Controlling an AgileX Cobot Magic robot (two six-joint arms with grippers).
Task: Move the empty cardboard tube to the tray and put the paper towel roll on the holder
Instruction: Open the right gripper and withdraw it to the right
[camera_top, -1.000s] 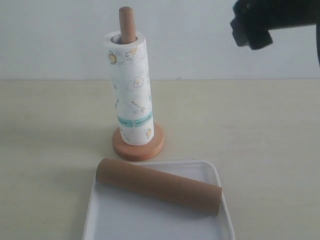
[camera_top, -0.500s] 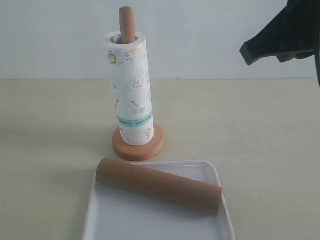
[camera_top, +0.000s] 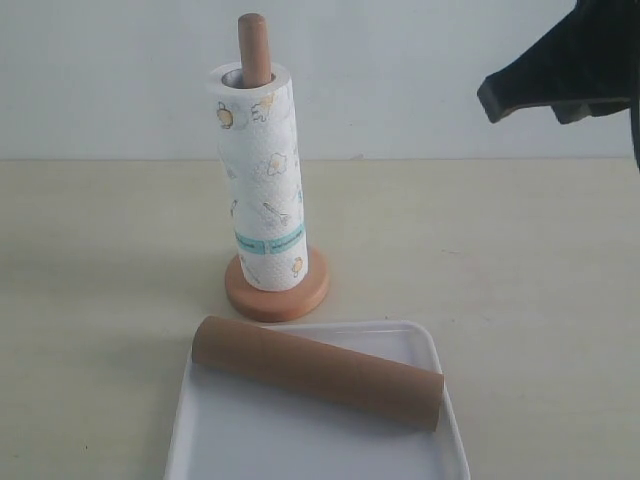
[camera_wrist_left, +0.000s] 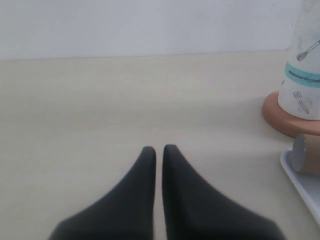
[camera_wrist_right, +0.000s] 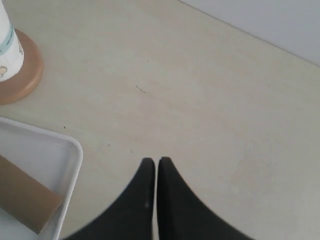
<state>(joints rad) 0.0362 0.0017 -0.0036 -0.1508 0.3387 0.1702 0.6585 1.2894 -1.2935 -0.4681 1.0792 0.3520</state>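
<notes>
Brown cardboard tube (camera_top: 318, 372) lies on its side on the glossy white tray (camera_top: 300, 450), slanting from the tray's far left corner toward its right rim. Just behind the tray stands the wooden holder (camera_top: 277, 295). The white paper towel roll (camera_top: 262, 180) sits upright on its round base, teal band near the bottom, with the post's rounded top poking out above the roll's core. All rest on a pale beige table (camera_top: 500, 270).

The left gripper (camera_wrist_left: 159, 149) hovers over bare table with its two black fingers pressed almost together, a thin slit between them, gripping nothing. The right gripper (camera_wrist_right: 156, 161) is likewise closed and empty, above the table beside the tray's corner. The exterior view shows the right arm (camera_top: 570, 60) raised at upper right, well apart from the roll.
</notes>
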